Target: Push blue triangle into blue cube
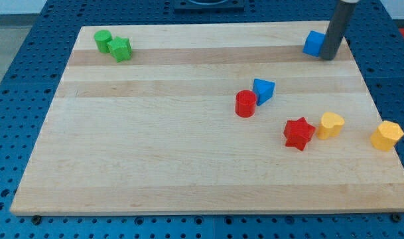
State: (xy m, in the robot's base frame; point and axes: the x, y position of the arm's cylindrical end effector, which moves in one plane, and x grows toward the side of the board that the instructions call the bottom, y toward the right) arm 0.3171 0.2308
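Observation:
The blue triangle (263, 89) lies right of the board's middle, touching a red cylinder (245, 104) at its lower left. The blue cube (314, 43) sits near the board's top right corner. My rod comes down from the view's top right; my tip (328, 57) rests on the board right beside the blue cube's right side, touching or nearly touching it. The tip is well up and to the right of the blue triangle.
A red star (298, 133), a yellow block (331, 125) and a yellow hexagon-like block (387, 136) lie at the lower right. A green cylinder (103, 41) and a green star-like block (121, 48) sit at the top left. The wooden board (155, 146) lies on a blue pegboard table.

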